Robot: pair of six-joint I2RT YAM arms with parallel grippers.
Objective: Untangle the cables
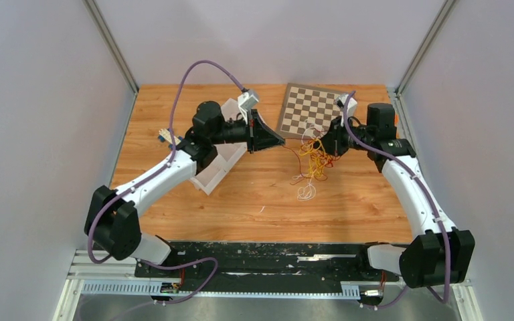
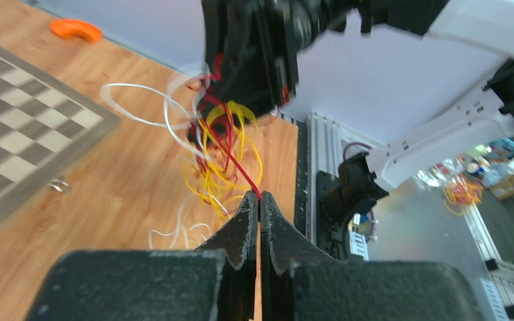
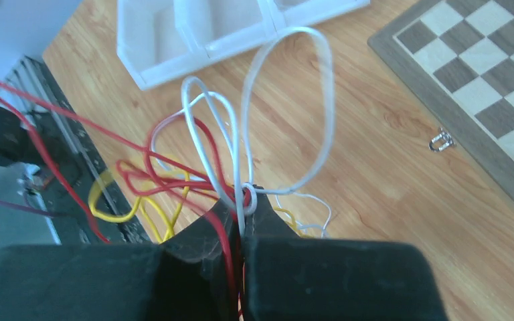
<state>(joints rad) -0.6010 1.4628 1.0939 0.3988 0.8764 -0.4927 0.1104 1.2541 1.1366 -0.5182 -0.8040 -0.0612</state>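
The cables (image 1: 313, 162) are a loose tangle of hair-fine red, yellow and white wires, hanging over the middle of the wooden table. My right gripper (image 1: 319, 140) is shut on the top of the bundle (image 3: 241, 194), with white and red strands pinched between its jaws and loops spreading above them. My left gripper (image 1: 283, 142) is shut on one red wire (image 2: 237, 167), which runs taut from its fingertips (image 2: 259, 196) to the tangle (image 2: 217, 150) under the right gripper. White loops (image 1: 306, 191) trail onto the table.
A chessboard (image 1: 311, 109) lies at the back centre, right behind the tangle. A white compartment tray (image 1: 215, 167) sits left of centre under the left arm. A small metal ring (image 3: 441, 140) lies beside the board. An orange piece (image 2: 75, 28) lies far off.
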